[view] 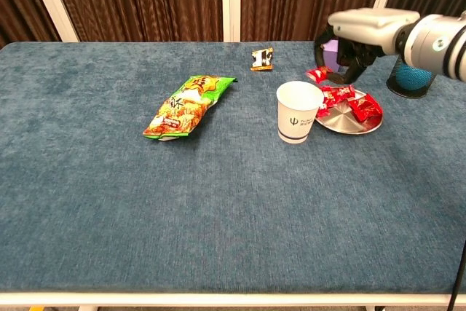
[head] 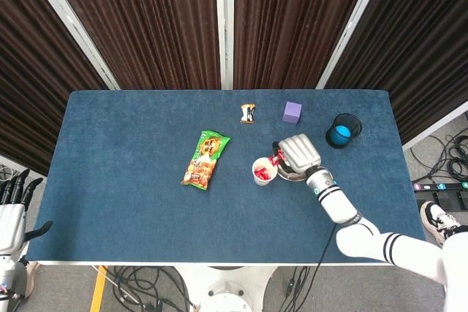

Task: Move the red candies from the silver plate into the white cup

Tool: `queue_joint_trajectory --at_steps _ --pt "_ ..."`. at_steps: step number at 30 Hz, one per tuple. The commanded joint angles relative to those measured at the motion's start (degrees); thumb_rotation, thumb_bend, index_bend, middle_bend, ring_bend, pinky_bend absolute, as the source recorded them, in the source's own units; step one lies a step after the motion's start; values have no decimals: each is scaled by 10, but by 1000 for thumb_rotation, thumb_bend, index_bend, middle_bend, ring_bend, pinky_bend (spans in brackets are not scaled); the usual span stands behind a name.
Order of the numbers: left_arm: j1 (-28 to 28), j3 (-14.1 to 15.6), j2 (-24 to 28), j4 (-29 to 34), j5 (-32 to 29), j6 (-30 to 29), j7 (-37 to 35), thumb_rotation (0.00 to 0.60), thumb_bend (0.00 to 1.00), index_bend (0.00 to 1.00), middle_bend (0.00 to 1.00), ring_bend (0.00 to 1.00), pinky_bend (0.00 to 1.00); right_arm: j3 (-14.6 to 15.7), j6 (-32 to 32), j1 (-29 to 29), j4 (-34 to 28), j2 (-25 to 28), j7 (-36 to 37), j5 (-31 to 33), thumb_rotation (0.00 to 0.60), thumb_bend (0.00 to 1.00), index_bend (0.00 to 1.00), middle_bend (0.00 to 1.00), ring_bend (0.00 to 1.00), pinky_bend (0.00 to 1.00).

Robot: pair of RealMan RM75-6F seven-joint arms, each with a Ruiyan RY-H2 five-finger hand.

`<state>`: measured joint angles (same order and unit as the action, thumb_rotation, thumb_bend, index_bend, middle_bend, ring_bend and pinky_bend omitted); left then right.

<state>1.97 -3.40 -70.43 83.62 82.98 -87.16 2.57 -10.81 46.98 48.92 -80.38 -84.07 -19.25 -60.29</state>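
Blue cloth table, dark curtains behind: my right hand (head: 298, 153) holds a red candy (head: 276, 158) by the cup (head: 264, 171).

From the head view I see that candy pinched just above the cup's rim, more red already inside; the plate (head: 292, 175) sits partly under my hand, and the left hand (head: 13, 206) hangs off the table's edge, fingers apart, holding nothing. From the chest view the cup (view: 298, 111) carries a small dark logo I can't read, the snack bag's (view: 188, 105) print is illegible, and red candies (view: 349, 101) lie on the plate (view: 352, 123) beside the cup.
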Motion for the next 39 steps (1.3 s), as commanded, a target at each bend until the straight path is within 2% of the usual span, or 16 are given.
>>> queue_joint_trajectory --at_steps 1,8,14,18,22,25,29,39 --pt "0 0 0 -1 0 -1 -1 600 0 206 120 99 117 4 5 -2 -19 8 10 -19 600 391 563 993 940 1000" --pt "-5 2 -2 -5 -5 0 -4 600 0 206 120 99 117 13 -3 6 -6 -12 -3 -17 600 380 494 992 939 1000" --pt "-5 2 -3 -6 -4 -1 -5 600 0 206 120 99 116 17 -7 10 -1 -21 -6 -14 600 303 403 993 936 1000" --pt "-6 2 -3 -8 -5 -1 -6 600 0 206 120 99 116 11 6 4 -3 -15 7 -17 600 235 354 993 935 1000" --pt "-6 1 -4 -7 -4 -3 -6 600 0 206 120 99 117 -3 16 -3 7 -5 19 -1 600 232 348 993 935 1000" --pt "-6 2 -4 -7 -3 -2 -6 600 0 206 120 99 116 -5 3 2 33 -8 5 30 600 232 347 993 935 1000" --pt "-7 2 -5 -7 -3 -3 -5 600 0 206 120 99 116 5 -33 16 91 -37 -27 78 600 232 347 993 935 1000" --pt "-9 2 -2 -2 -6 -4 -3 600 0 206 120 99 117 16 -84 49 230 -134 -57 114 600 232 369 992 935 1000"
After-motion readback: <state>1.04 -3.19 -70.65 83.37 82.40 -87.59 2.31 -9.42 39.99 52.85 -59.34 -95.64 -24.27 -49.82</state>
